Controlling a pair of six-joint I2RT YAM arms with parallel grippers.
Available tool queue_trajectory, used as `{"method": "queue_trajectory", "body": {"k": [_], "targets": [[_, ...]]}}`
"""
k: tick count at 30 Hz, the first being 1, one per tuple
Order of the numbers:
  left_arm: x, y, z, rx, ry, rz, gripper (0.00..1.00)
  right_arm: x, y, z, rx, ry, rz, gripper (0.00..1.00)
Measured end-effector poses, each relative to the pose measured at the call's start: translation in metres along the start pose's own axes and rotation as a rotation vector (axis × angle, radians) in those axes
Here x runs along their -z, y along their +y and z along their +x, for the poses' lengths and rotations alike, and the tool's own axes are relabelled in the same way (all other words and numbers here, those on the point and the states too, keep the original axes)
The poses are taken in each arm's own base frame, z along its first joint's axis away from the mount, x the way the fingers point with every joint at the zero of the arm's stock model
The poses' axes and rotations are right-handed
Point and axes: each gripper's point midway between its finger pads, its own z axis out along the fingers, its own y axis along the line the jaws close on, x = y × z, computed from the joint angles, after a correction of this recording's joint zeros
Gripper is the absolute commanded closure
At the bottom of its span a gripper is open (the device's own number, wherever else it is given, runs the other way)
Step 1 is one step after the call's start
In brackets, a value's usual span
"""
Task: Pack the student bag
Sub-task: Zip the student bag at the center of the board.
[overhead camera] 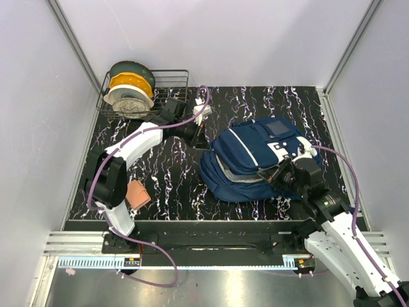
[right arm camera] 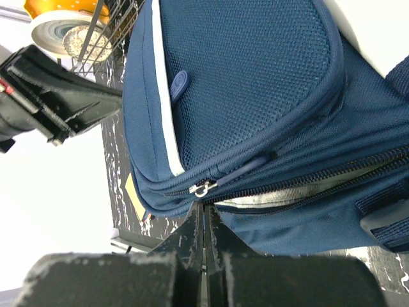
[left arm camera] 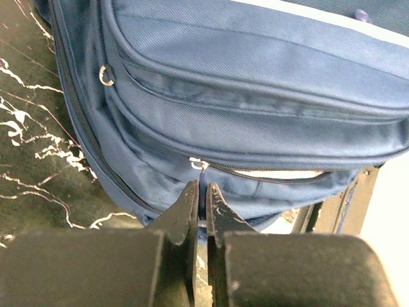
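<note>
The student bag (overhead camera: 255,160), navy with a white zip stripe, lies on the black marbled table at centre right. My left gripper (overhead camera: 200,137) is at the bag's left end. In the left wrist view it (left arm camera: 203,192) is shut on a blue zip pull (left arm camera: 204,179) that hangs from a silver slider (left arm camera: 199,164). That zip is partly open and shows pale lining (left arm camera: 281,173). My right gripper (overhead camera: 281,174) rests on the bag's near right side. In the right wrist view it (right arm camera: 204,211) is shut on the bag's seam, just under another slider (right arm camera: 202,188), beside a gaping zip with grey lining (right arm camera: 287,192).
A wire dish rack with yellow, white and dark dishes (overhead camera: 131,89) stands at the back left. A tan-pink object (overhead camera: 136,194) lies near the left arm's base. White walls enclose the table, and its front edge runs along a metal rail (overhead camera: 204,243).
</note>
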Motion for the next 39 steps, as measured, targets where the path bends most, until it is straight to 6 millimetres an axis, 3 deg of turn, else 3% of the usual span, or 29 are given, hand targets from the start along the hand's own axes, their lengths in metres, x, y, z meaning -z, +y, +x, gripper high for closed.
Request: {"method": "queue_trajectory", "body": {"k": [3,4,6,7,10,14,19,25,31,36,39], "targets": [[0.007,-0.01,-0.001,-0.004,-0.024,0.005,1.0,-0.003,0.0,0.0,-0.006,0.004,0.007,1.0],[0.009,-0.012,-0.002,-0.006,-0.028,0.008,1.0,-0.004,-0.001,0.0,-0.01,0.006,0.01,0.94],[0.009,-0.017,-0.001,-0.009,-0.03,0.012,1.0,-0.006,0.0,0.0,-0.017,0.009,0.009,0.71],[0.008,-0.02,0.0,-0.009,-0.028,0.016,1.0,-0.007,0.0,0.001,-0.02,0.013,0.011,0.47],[0.005,-0.03,0.01,-0.01,-0.019,0.027,1.0,-0.009,0.006,0.004,-0.003,0.043,-0.012,0.36],[0.001,-0.043,0.026,0.013,-0.02,0.036,1.0,-0.002,0.029,0.008,0.089,0.129,-0.068,0.36],[-0.004,-0.057,0.026,0.023,-0.048,0.043,1.0,0.004,0.046,0.008,0.16,0.167,-0.113,0.36],[-0.022,-0.091,0.03,0.017,-0.022,0.098,1.0,0.004,0.044,0.018,0.206,0.253,-0.1,0.34],[-0.036,-0.125,0.034,0.034,-0.006,0.153,1.0,0.015,0.025,0.026,0.25,0.307,-0.02,0.32],[-0.033,-0.119,0.035,0.047,-0.013,0.113,1.0,0.025,0.038,0.003,0.324,0.214,-0.018,0.33],[-0.029,-0.118,0.033,0.048,-0.031,0.081,1.0,0.01,0.053,-0.017,0.379,0.177,-0.006,0.33]]}}
